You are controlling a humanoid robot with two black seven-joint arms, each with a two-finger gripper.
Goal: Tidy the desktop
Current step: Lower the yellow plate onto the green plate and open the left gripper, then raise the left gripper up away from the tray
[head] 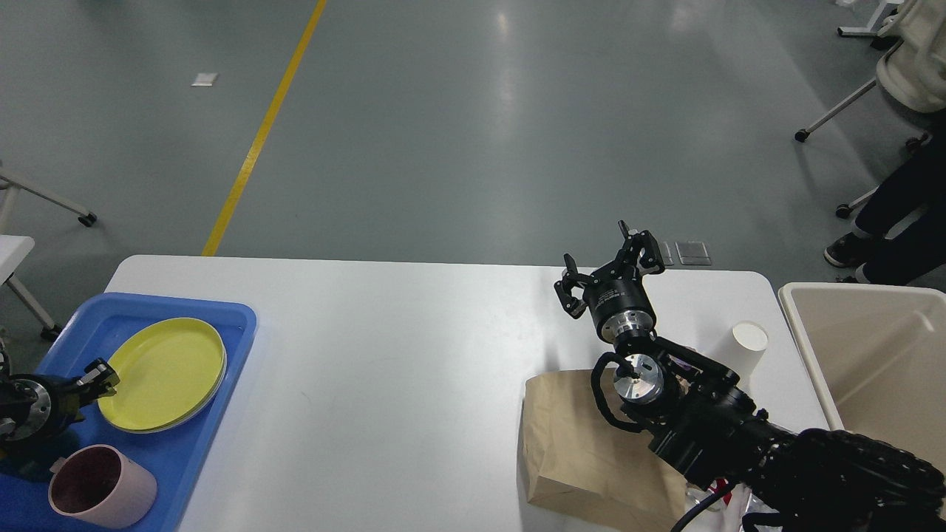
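Now the right gripper hangs with its jaws apart and empty above the white table, so it should drop slowly onto the paper cup just beside it, then carry it to the beige bin.

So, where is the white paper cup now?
In the head view the white paper cup stands upright on the desktop's right side, between the brown paper bag and the beige bin.
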